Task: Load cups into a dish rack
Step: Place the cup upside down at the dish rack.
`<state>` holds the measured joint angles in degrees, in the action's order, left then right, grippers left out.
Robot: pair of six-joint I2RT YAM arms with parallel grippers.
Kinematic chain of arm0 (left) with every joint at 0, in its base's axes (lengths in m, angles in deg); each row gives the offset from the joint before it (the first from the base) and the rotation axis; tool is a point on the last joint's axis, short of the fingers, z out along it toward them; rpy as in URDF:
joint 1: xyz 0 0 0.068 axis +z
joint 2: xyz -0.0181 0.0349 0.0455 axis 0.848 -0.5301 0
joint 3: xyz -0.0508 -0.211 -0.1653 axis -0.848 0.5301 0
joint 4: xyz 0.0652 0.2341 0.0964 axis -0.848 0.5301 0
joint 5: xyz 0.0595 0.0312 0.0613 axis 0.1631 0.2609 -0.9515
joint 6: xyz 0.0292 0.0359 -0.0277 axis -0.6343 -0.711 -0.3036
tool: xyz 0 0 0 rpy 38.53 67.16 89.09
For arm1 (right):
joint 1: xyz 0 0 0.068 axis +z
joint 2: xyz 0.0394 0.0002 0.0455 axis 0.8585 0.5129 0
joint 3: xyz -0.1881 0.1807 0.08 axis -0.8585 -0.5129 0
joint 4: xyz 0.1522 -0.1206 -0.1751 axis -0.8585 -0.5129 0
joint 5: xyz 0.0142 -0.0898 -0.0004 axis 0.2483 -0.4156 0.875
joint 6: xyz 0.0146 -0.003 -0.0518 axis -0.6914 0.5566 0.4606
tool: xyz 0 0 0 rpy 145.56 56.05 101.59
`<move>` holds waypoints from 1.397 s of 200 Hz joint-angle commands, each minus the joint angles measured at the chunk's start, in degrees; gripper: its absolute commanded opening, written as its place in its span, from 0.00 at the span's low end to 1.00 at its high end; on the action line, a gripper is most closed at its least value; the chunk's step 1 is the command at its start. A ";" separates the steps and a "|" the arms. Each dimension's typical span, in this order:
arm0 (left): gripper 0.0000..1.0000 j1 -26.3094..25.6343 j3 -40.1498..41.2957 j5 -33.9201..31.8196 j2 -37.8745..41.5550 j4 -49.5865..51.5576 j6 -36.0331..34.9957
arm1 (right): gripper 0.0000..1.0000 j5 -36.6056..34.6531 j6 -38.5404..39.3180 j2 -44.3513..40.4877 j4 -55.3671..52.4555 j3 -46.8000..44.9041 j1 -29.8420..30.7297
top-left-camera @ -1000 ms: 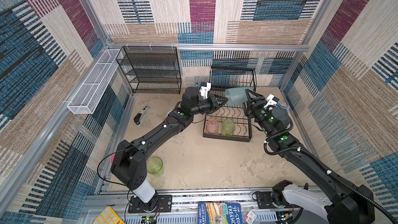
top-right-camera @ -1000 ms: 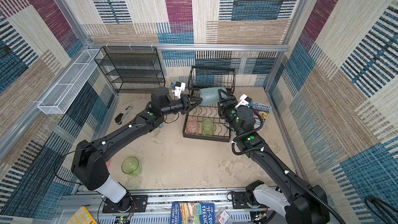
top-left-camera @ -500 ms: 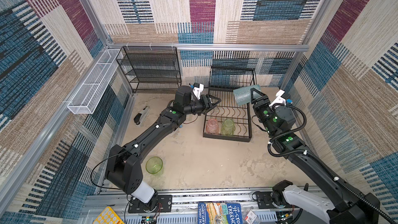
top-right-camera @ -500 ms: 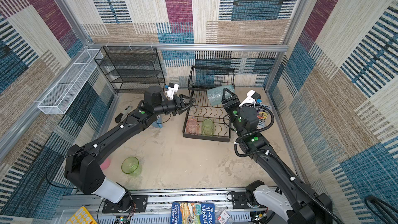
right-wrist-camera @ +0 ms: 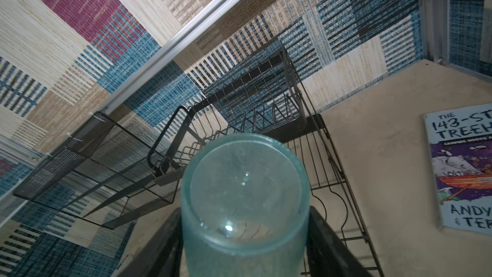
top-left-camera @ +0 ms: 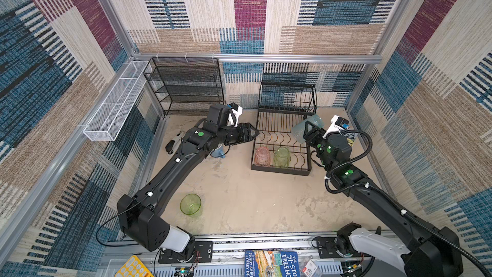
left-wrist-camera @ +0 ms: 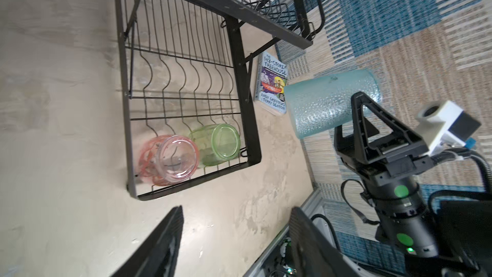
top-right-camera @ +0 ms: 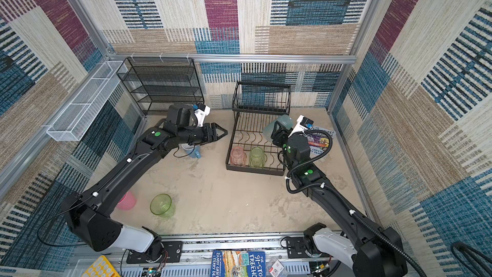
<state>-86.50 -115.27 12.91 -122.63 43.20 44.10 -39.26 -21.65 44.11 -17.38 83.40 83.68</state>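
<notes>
My right gripper (top-left-camera: 309, 131) is shut on the tall teal cup (top-left-camera: 302, 128), held tilted over the right edge of the dish rack (top-left-camera: 279, 171); the wrist view shows the teal cup (right-wrist-camera: 245, 195) between both fingers. A peach-pink cup (top-left-camera: 262, 155) and a green cup (top-left-camera: 282, 157) lie in the rack's lower tray. My left gripper (top-left-camera: 254, 131) is open and empty just left of the rack. Another green cup (top-left-camera: 190, 204) stands on the table. The light-blue mug (top-right-camera: 193, 151) sits under my left arm, and the opaque pink cup (top-right-camera: 126, 201) by its elbow.
A black mesh shelf unit (top-left-camera: 186, 86) stands at the back left, with a white mesh basket (top-left-camera: 114, 105) on the left wall. A book (top-left-camera: 349, 136) lies right of the rack. A small black and white tool (top-left-camera: 174, 142) lies near the left wall.
My left gripper let go of the teal cup, opened and drew back to the left. My right gripper kept the cup and carried it to the rack's right side.
</notes>
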 commanded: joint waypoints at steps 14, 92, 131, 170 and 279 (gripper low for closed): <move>0.70 0.04 0.95 -5.77 2.87 5.26 -7.60 | 0.37 -4.03 8.34 2.82 9.25 -2.33 0.08; 0.71 1.37 2.40 -6.94 6.89 5.32 -11.83 | 0.39 -3.34 18.72 12.45 27.43 -8.26 0.17; 0.71 5.18 5.19 -4.29 8.96 1.92 -10.37 | 0.40 -2.43 22.94 18.93 35.73 -8.90 0.27; 0.70 8.34 6.63 -2.80 10.11 0.13 -9.54 | 0.41 -1.90 27.26 26.08 41.75 -7.30 0.43; 0.69 14.08 9.19 1.22 11.01 -3.50 -6.75 | 0.43 -1.66 31.51 37.04 47.80 -3.66 0.43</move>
<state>-72.93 -106.44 12.32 -111.70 41.84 36.06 -40.88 8.71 80.26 26.07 79.44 84.09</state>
